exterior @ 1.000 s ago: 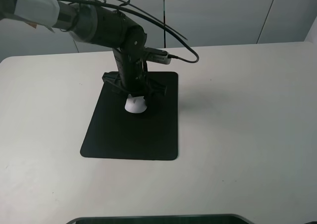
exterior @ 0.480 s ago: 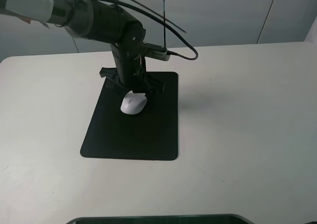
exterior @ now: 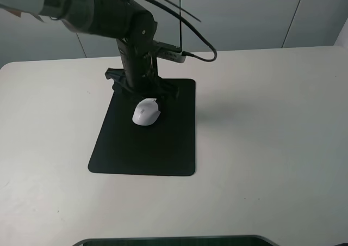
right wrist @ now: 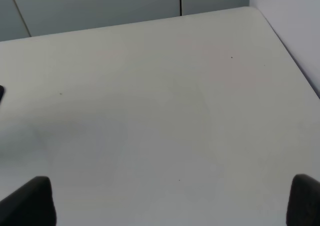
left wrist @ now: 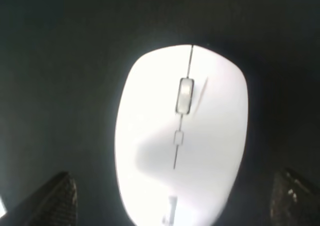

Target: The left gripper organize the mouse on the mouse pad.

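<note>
The white mouse (exterior: 146, 113) lies flat on the upper middle of the black mouse pad (exterior: 141, 153), free of any grip. My left gripper (exterior: 142, 89) hangs just above and behind it, open, with its fingers spread to either side. In the left wrist view the mouse (left wrist: 182, 136) fills the middle with its scroll wheel showing. The left gripper (left wrist: 175, 201) has a fingertip in each lower corner, both off the mouse. My right gripper (right wrist: 165, 203) is open over bare table, out of the exterior high view.
The pad sits left of centre on a pale table (exterior: 261, 121). A dark flat object (exterior: 174, 240) lies along the table's front edge. A black cable (exterior: 201, 50) loops from the left arm. A corner of the pad (right wrist: 1, 93) shows in the right wrist view.
The left gripper has opened, let go of the mouse and lifted back and upward. The mouse now lies uncovered on the pad.
</note>
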Robot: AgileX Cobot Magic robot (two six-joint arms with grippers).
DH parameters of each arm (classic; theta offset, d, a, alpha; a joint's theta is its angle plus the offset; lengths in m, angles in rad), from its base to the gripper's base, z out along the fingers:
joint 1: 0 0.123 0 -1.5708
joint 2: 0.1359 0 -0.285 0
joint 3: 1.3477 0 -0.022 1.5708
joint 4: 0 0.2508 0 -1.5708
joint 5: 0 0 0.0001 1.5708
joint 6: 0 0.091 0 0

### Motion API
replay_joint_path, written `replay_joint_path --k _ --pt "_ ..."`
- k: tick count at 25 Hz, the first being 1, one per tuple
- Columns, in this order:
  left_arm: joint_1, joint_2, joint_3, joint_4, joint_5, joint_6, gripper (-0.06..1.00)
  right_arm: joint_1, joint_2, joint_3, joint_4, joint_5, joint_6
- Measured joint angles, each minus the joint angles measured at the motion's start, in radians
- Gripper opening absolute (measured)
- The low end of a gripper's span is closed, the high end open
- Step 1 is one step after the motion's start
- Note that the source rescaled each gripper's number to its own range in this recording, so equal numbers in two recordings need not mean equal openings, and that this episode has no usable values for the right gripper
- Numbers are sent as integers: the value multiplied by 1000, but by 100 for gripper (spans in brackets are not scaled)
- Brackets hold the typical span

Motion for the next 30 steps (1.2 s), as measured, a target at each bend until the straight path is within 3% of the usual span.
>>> replay_joint_path --k 12,18,30 --pt "23 -75 -49 -30 305 179 99 0 0 0 0 0 0" --pt "48 -144 -89 -44 317 262 99 0 0 0 0 0 0" --pt "97 -387 -88 2 323 282 99 0 0 0 0 0 0"
